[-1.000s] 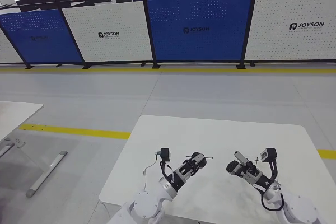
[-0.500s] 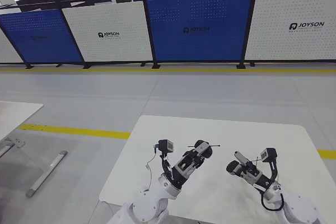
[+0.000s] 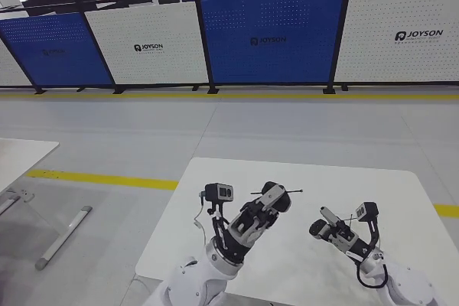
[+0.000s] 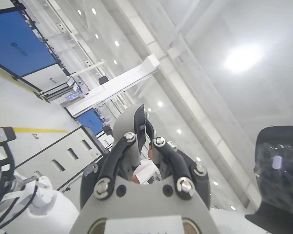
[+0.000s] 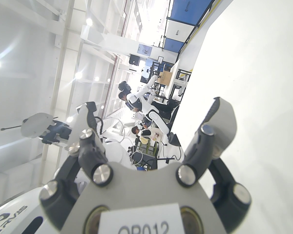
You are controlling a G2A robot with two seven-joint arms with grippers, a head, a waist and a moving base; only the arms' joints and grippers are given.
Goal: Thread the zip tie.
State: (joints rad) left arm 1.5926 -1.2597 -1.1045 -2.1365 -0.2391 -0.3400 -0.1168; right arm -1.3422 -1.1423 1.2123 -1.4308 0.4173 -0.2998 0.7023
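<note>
A thin black zip tie (image 3: pixel 295 190) pokes out on both sides of my left gripper (image 3: pixel 276 196), which is shut on it and held above the middle of the white table (image 3: pixel 329 174). In the left wrist view the left gripper (image 4: pixel 143 127) has its dark pads pressed together, pointing up toward the ceiling. My right gripper (image 3: pixel 320 220) is a short way to the right of the left one, open and holding nothing. In the right wrist view the right gripper (image 5: pixel 153 115) has its fingers wide apart. Farther off there is the left gripper (image 5: pixel 35 125), with the zip tie (image 5: pixel 11 128) sticking out of it.
The table's far half is bare white surface, with its left edge near the left arm. Grey floor with a yellow line (image 3: pixel 99 180) surrounds it. A second table (image 3: pixel 8 157) stands far left. Blue and white panels (image 3: pixel 268 42) close off the back.
My left arm has lifted and swung toward the table's far side, carrying the zip tie up and slightly to the right. The right arm has stayed still.
</note>
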